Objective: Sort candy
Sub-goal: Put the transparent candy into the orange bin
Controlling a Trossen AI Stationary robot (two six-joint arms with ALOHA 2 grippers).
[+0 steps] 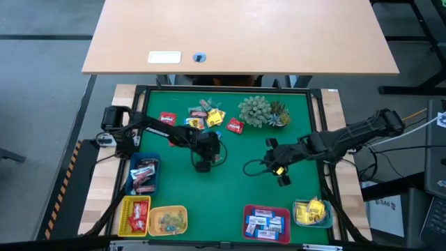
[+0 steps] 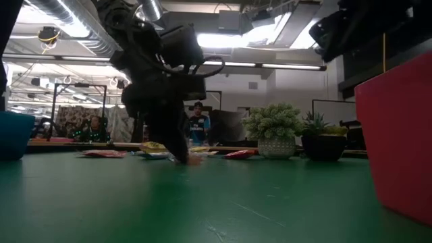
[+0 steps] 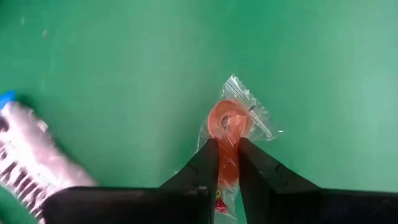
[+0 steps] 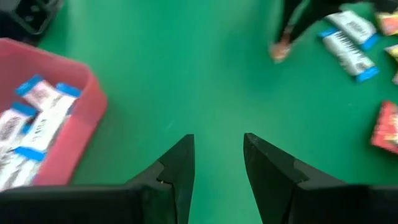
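Your left pincer (image 3: 227, 163) is clamped on the clear-wrapped orange candy (image 3: 227, 124) at the tabletop's (image 1: 237, 188) centre, gripping only slippery film; lift fast and it slides out. Right pincer (image 4: 217, 163), at four o'clock, waits apart, empty.

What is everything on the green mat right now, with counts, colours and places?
Loose wrapped candy: several, red, yellow, blue-and-white; far side of the mat.
Clear-wrapped orange candy: one; mid-mat, between the left fingers.
Plastic trays: five, near edge; blue, yellow, pale yellow, red, teal; all hold candy.
Spiky green plants: two clumps; far side.
Left gripper: closing on the orange candy.
Right gripper: open, empty, above the mat's right part.
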